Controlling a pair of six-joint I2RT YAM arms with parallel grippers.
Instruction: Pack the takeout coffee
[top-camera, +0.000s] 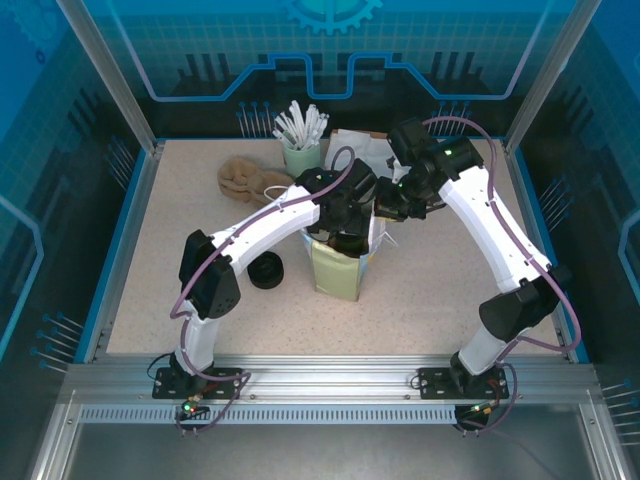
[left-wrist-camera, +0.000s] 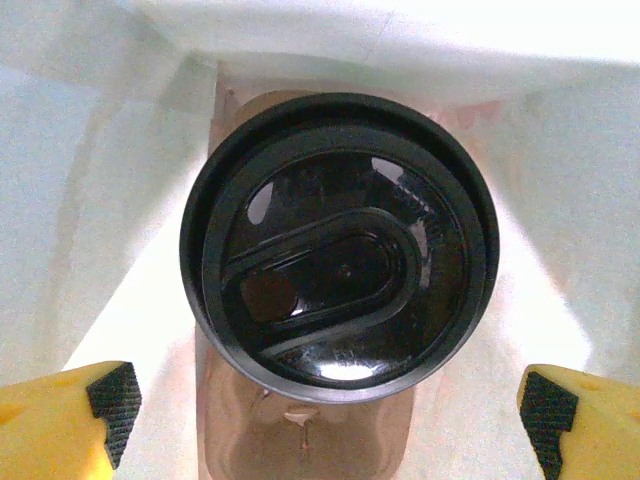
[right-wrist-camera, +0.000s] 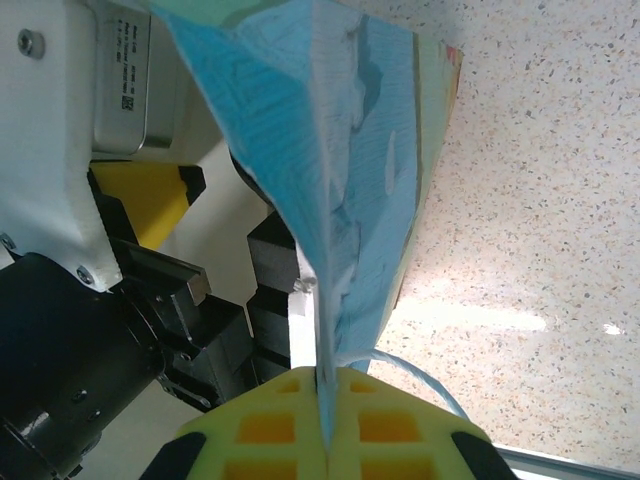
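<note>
No readable text or brand, small printed label (right-wrist-camera: 133, 60) on white arm housing (right-wrist-camera: 60, 150), lettering too small to read

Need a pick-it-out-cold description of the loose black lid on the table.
Find the paper bag standing mid-table. Just left of its base, next to the left arm at its elbow, a low black round lid lies on the speckled tabletop. Another black lid sits down inside the bag; this one is out in the open.

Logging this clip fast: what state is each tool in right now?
Left tool: open, holding nothing, over the lidded cup.
Right tool: closed on the edge of the bag.
</note>
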